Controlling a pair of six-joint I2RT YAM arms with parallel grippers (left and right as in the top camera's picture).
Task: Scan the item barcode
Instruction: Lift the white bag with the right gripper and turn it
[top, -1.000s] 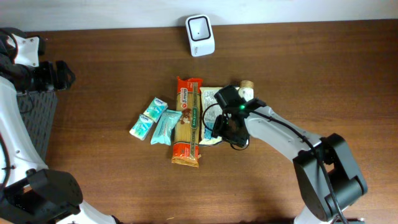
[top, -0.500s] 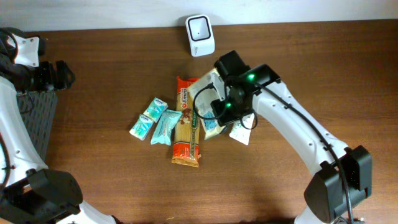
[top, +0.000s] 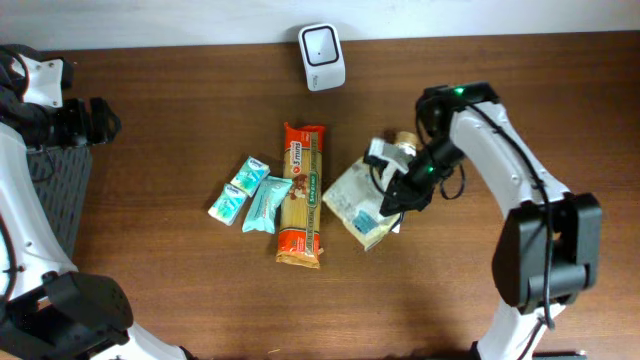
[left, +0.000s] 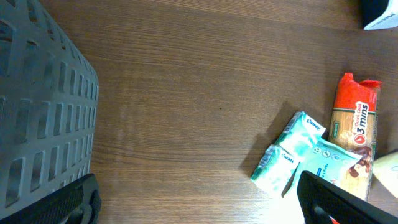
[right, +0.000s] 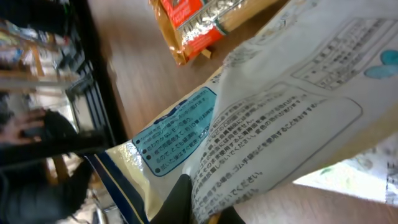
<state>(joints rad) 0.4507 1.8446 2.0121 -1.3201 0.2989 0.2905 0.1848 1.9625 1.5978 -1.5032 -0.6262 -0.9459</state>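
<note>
From overhead, your right claw (top: 398, 192) is pinched tight on one edge of the white plastic pouch with blue-green print (top: 358, 205). The pouch hangs off to the claw's left, just beside the long orange-red pasta packet (top: 302, 195). I cannot tell whether its low corner touches the brown wooden table (top: 200, 300). The white box-shaped barcode scanner (top: 322, 44) sits well apart from the claw, farther from you and to its left. I judge the step in hand to be turning the pouch over. Lift first so it clears the pasta packet, then turn the wrist so the pouch's other side faces up. Keep it flat and unhurried, because a soft pouch sags and wrinkles. Two teal tissue packs (top: 245, 192) lie beyond the pasta packet, further left of the claw.

From the left wrist, your left claw (left: 199, 202) is spread wide and holds nothing. The dark grey slotted plastic basket (left: 43, 118) is just to its left. Only its wall shows, so I cannot tell what is in it.

From the right wrist, the pouch fills the view right at the claw, with a back panel of small print showing. No barcode is legible here, so find it before presenting.
</note>
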